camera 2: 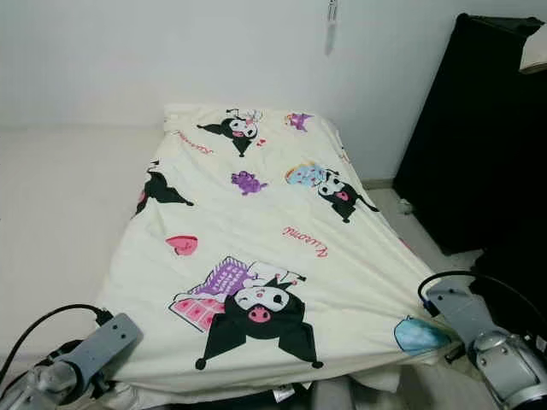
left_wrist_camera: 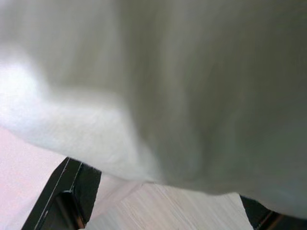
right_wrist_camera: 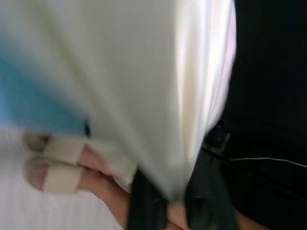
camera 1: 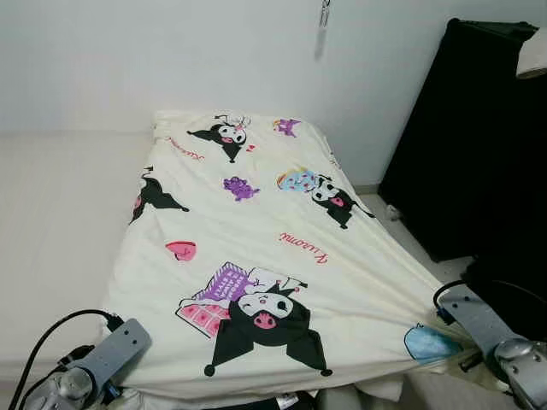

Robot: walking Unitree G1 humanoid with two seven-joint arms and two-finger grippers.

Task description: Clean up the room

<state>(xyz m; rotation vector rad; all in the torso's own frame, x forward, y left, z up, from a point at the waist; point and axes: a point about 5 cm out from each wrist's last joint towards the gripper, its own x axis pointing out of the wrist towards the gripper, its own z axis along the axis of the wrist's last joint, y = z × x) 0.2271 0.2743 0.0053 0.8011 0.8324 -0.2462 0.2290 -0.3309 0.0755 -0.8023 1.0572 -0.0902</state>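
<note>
- Left eye view: the sheet (camera 1: 256, 248) runs lengthwise from the bottom edge to the wall (camera 1: 171, 51) at upper centre, over a white bed (camera 1: 51, 213). Its near corners meet both arms, bottom left and bottom right.
- Right eye view: a black curtain (camera 2: 479, 137) fills the upper right.
- Left wrist view: the left gripper (left_wrist_camera: 158, 191) has sheet draped between spread fingers; I cannot tell its grip.
- Right wrist view: the right gripper (right_wrist_camera: 175, 201) pinches the sheet's edge; a person's sandalled foot (right_wrist_camera: 67, 165) is lower left.
</note>
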